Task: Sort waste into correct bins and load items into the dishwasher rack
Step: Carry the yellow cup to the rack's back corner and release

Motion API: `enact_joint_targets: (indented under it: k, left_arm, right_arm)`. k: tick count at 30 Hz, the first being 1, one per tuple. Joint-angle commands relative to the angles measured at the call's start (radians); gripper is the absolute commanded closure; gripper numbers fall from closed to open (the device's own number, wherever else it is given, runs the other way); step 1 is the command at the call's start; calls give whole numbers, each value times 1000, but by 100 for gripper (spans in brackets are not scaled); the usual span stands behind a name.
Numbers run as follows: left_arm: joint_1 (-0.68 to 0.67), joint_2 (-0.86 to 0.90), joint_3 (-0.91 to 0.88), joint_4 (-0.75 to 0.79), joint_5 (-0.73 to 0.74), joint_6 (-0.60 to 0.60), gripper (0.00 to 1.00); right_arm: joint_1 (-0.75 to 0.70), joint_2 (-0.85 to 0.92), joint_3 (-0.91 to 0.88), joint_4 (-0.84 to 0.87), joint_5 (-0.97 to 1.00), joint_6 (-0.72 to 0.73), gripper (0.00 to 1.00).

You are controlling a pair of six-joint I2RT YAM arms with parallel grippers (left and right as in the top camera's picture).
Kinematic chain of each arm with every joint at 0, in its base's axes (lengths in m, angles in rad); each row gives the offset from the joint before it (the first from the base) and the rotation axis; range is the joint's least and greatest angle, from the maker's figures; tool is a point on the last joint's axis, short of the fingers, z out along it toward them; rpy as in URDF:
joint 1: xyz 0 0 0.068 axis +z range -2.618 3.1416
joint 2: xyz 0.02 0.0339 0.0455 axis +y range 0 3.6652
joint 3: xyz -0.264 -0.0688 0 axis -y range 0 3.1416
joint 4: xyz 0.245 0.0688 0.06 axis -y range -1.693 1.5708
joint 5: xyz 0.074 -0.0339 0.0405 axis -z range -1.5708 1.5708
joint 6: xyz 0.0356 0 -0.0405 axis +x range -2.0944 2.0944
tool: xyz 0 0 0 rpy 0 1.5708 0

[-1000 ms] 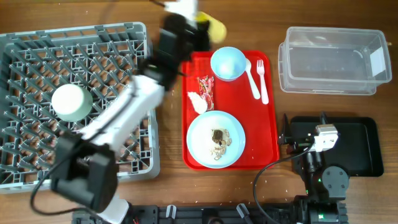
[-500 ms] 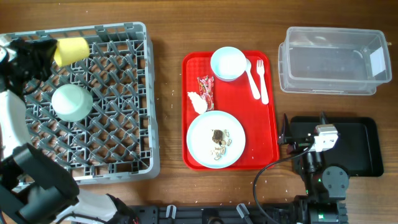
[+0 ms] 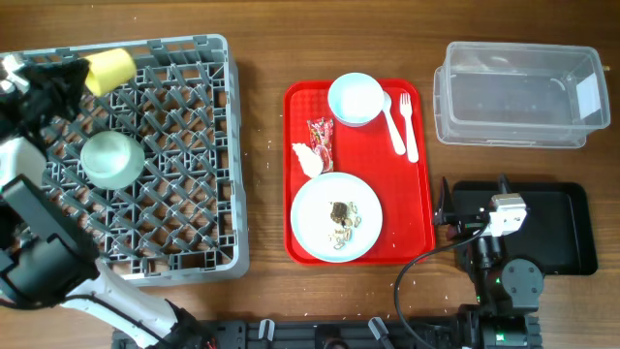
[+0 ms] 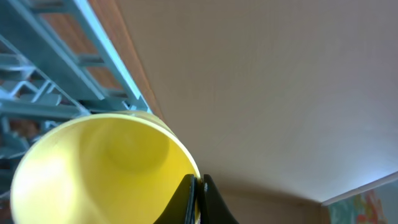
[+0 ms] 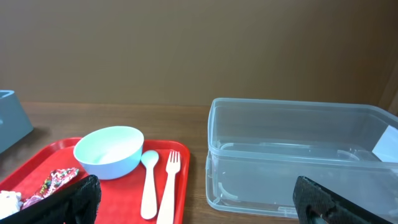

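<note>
While above rack (image 3: 174,194), cup (image 3: 110,66) in tool (image 4: 199,190)

The table (image 3: 262,39) bears grey rack (image 3: 184,189), red tray (image 3: 405,208), clear tub (image 3: 513,95), black tray (image 3: 564,231).

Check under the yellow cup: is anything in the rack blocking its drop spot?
Nothing visible does. The left gripper holds the yellow cup over the far left corner of the rack; grid cells showing there are bare. The mint bowl sits nearer the front, clear of the cup. The arm hides some cells.
</note>
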Motion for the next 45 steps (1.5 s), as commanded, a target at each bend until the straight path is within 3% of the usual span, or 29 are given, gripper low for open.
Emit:
enact_joint_targets:
  k: [1,6,10,16,19,23,24,26,29,34,36,39,45]
  left_arm:
    - [-35,44,6,14,-59,-6,96]
    - [-31,82,6,7,-106,13,96]
    - [0,82,6,-99,-172,127,96]
    - [93,81,6,-177,-196,161,96]
    - [148,71,6,-247,-190,187,79]
    - [201,-29,6,-315,-214,215,75]
    - [199,-72,6,-346,-250,248,78]
    - [142,-188,6,-460,-445,364,96]
    - [-68,-275,6,-512,-722,542,96]
    - [-447,-225,6,-457,-1297,817,96]
    - [-511,-175,6,-414,-1493,839,96]
    - [-501,-107,6,-360,-1499,917,96]
    - [-400,-82,6,-339,-1476,916,96]
  right_arm:
    - [-1,-6,-1,3,10,-10,0]
    - [-1,-6,-1,3,10,-10,0]
    - [-1,-6,-1,3,10,-10,0]
    - [-1,-6,-1,3,10,-10,0]
    - [-1,-6,-1,3,10,-10,0]
    - [-1,-6,-1,3,10,-10,0]
    - [-1,-6,-1,3,10,-10,0]
    - [-1,-6,-1,3,10,-10,0]
    - [-1,-6,-1,3,10,-10,0]
    - [-1,-6,-1,3,10,-10,0]
    - [-1,-6,-1,3,10,-10,0]
    - [-1,-6,-1,3,10,-10,0]
    - [-1,-6,-1,3,10,-10,0]
